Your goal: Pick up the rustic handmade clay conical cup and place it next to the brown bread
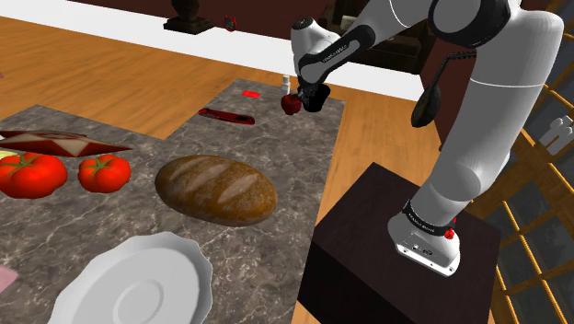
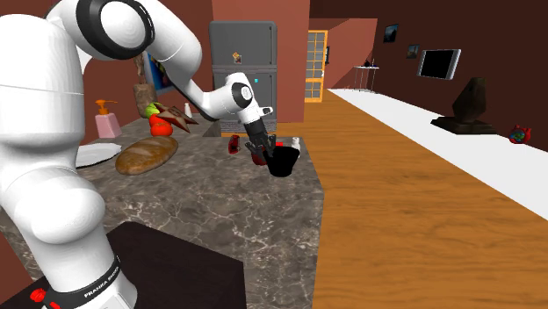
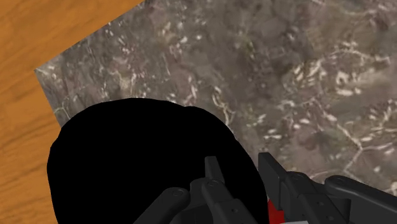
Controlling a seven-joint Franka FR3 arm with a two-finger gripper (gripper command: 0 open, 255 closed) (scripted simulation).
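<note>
The cup (image 2: pixel 284 163) is drawn black and shows at the marble counter's far corner. My gripper (image 2: pixel 263 157) is open at its rim, one finger inside and one outside. Along the gripper the cup (image 3: pixel 140 165) is a big black round shape over the counter corner, with the fingers (image 3: pixel 213 173) open at its wall. From the shoulder the gripper (image 1: pixel 304 98) is at the cup (image 1: pixel 292 105) near the counter's far end. I cannot tell whether the cup touches the counter. The brown bread (image 1: pixel 216 190) lies mid-counter, well nearer the stand, and the bread (image 2: pixel 145 155) also lies beyond the arm.
Two red tomatoes (image 1: pixel 32 174) and a white plate (image 1: pixel 138 281) sit near the bread. A flat red object (image 1: pixel 227 116) and a small white bottle (image 1: pixel 287 84) lie close to the gripper. The counter edge (image 3: pixel 48 83) drops to wooden floor. The dark stand (image 1: pixel 396 248) is at lower right.
</note>
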